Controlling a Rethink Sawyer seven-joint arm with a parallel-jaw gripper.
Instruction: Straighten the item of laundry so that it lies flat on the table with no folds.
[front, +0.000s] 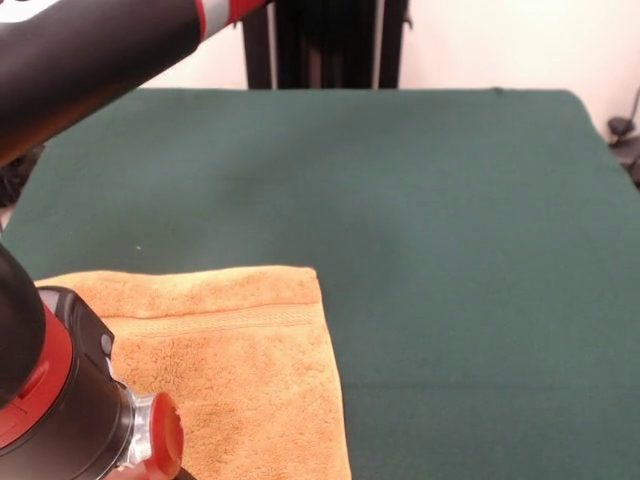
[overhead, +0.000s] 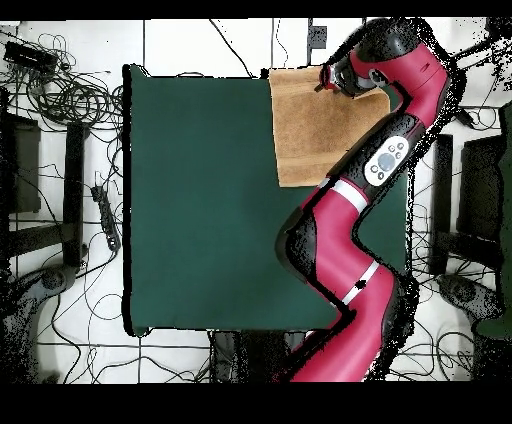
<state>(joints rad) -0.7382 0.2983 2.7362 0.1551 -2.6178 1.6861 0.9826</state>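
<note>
The orange-tan towel (front: 240, 370) lies on the dark green table (front: 450, 250) at its near left corner, with one woven band showing across it. It looks mostly flat; its left part is hidden behind my arm. In the overhead view the towel (overhead: 305, 130) lies at the table's (overhead: 200, 200) top edge, right of the middle. My gripper (overhead: 325, 82) is low over the towel's edge at the table's rim, at the end of the bent red arm. Its state does not show. In the front view only the arm's wrist end (front: 155, 435) shows over the towel.
My arm's upper link (front: 100, 50) crosses the top left of the front view, and the black pedestal (front: 330, 40) stands behind the table. Cables (overhead: 60, 90) and dark stands (overhead: 75, 190) lie on the floor around the table.
</note>
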